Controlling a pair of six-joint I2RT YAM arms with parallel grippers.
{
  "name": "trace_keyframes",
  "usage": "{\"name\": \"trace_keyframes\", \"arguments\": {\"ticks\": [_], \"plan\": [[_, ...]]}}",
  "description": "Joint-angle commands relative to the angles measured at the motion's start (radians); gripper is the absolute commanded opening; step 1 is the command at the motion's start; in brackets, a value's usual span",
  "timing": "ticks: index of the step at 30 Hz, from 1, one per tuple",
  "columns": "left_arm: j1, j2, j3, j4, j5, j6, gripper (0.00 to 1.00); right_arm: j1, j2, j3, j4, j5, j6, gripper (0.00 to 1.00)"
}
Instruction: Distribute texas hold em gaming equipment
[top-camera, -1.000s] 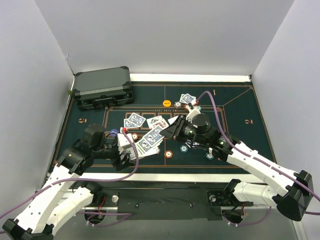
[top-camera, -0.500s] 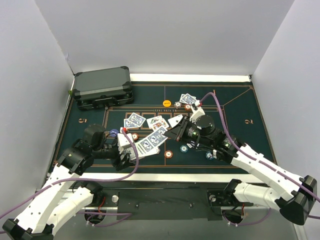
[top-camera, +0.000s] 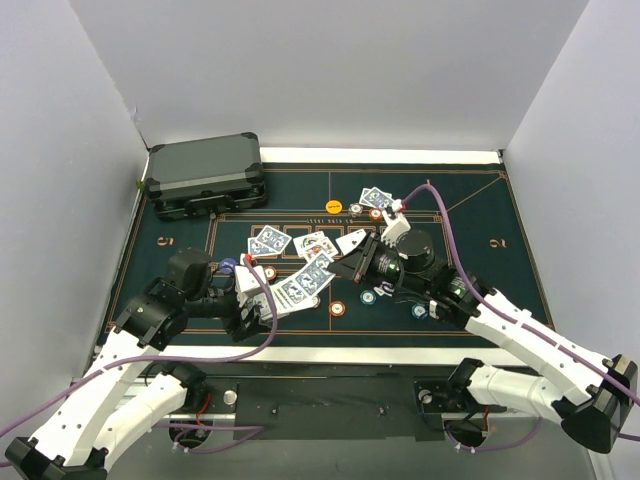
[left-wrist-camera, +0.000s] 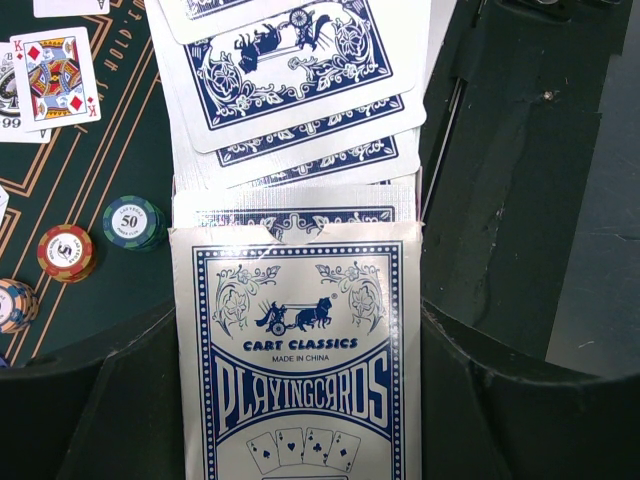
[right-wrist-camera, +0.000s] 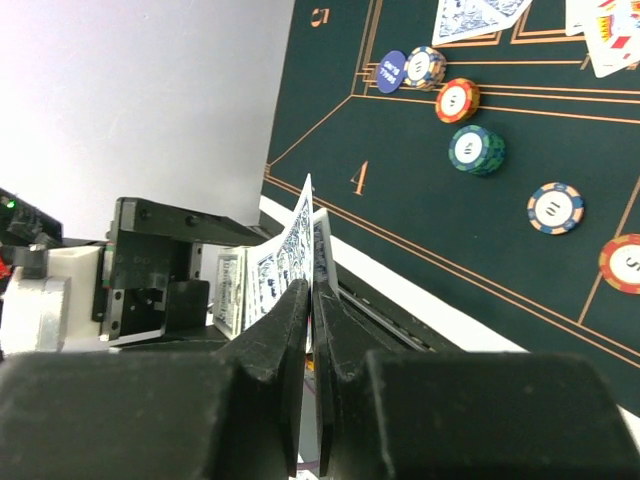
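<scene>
The left gripper (top-camera: 250, 302), in the lower left of the top view, is closed on a blue and white box (left-wrist-camera: 300, 380) of playing cards, which sits between its two dark fingers. From the open end of the box a fan of cards (left-wrist-camera: 295, 60) sticks out, blue backs up, toward the middle of the green mat (top-camera: 470, 215). The right gripper (right-wrist-camera: 311, 300) comes in from the right side and meets the end of this fan; its fingers are pressed together and pinch one card (right-wrist-camera: 305, 225) by its edge, and the card stands upright between them. More cards lie on the mat above the fan: two groups (top-camera: 268, 240) near the centre, some with faces up, and one small group (top-camera: 377, 197) higher, beside an orange chip (top-camera: 334, 206). In the left wrist view a king of diamonds (left-wrist-camera: 55, 65) lies at the upper left, and a teal chip (left-wrist-camera: 130, 222) and a red chip (left-wrist-camera: 66, 252) lie near each other at the left edge. Other chips (right-wrist-camera: 476, 148) lie apart from each other in the upper right of the right wrist view. A dark grey case (top-camera: 205, 175) lies closed at the upper left corner of the worktop.
</scene>
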Motion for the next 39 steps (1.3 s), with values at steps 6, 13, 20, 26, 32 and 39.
{"name": "trace_keyframes", "arguments": {"ticks": [6,13,20,26,32,39], "plan": [[0.0,-0.007,0.022,0.073,0.024,-0.009,0.0,-0.009,-0.037,0.071,0.111,-0.053,0.044,0.0],[0.0,-0.01,0.022,0.073,0.024,-0.009,0.0,-0.039,-0.035,0.088,0.117,-0.056,0.06,0.0],[0.0,-0.008,0.025,0.067,0.027,-0.004,0.0,-0.151,-0.027,0.059,0.149,-0.084,0.111,0.0],[0.0,-0.011,0.028,0.059,0.024,0.0,0.0,-0.36,0.006,-0.018,0.22,-0.156,0.155,0.0],[0.0,-0.008,0.033,0.061,0.021,0.002,0.0,-0.444,0.21,-0.056,0.3,-0.214,0.125,0.0],[0.002,-0.004,0.05,0.059,0.021,0.003,0.0,-0.441,0.529,-0.055,0.488,-0.246,0.117,0.0]]}}
